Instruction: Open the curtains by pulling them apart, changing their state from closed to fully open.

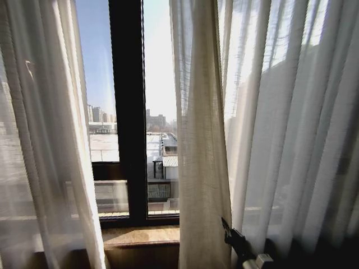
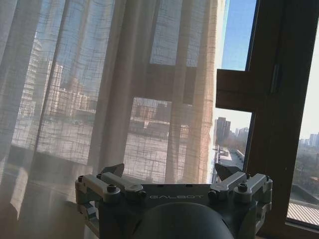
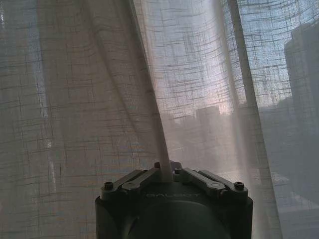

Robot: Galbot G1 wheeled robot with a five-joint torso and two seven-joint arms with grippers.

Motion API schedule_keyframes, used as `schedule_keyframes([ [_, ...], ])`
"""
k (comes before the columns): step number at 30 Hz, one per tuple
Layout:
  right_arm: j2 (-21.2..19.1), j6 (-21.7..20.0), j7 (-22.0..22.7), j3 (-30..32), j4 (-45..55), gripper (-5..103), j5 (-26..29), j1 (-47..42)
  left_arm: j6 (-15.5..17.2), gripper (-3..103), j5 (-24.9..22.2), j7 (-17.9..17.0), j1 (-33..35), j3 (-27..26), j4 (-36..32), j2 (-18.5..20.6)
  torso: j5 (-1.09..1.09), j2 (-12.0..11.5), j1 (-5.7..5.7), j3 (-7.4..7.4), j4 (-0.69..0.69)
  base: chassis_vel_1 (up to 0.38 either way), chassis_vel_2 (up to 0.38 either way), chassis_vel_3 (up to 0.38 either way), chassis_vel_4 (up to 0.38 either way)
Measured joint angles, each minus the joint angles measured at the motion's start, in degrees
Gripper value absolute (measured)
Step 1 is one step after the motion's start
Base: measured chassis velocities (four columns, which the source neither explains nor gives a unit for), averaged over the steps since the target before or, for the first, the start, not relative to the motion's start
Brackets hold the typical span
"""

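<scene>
The curtains hang parted, with a gap of bare window between them. The left curtain (image 1: 50, 140) covers the left side and the right curtain (image 1: 252, 123) hangs in long pleats from the middle to the right. Low down, my right gripper (image 1: 229, 231) sits at the inner part of the right curtain. In the right wrist view, the right gripper (image 3: 166, 168) is shut on a pinched fold of the curtain (image 3: 149, 89), which runs taut away from it. My left gripper (image 2: 169, 174) is open, fingers (image 2: 113, 172) spread wide in front of the left curtain (image 2: 99, 99), apart from the fabric.
A dark window frame post (image 1: 128, 112) stands in the gap, with city rooftops beyond the glass. A wooden sill (image 1: 140, 235) runs below it. In the left wrist view, the brown window frame (image 2: 279, 99) stands beside the curtain's edge.
</scene>
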Motion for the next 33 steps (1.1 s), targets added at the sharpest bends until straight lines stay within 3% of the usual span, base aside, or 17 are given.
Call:
schedule_keyframes([
  [16,0.32,-0.02,0.48,-0.17,0.89,0,-0.16,-0.47,-0.8,100,-0.81,0.1,1.37,-0.7,-0.65,0.16,0.01,0.0,-0.01,0.0,0.0,-0.256,-0.256,0.262,0.252],
  [33,0.35,0.02,0.59,0.62,1.11,0,-0.17,-0.57,-0.86,100,-0.79,0.16,1.36,-0.63,-0.76,0.05,0.01,0.0,0.0,0.0,-0.01,-0.36,-0.347,0.362,0.37],
])
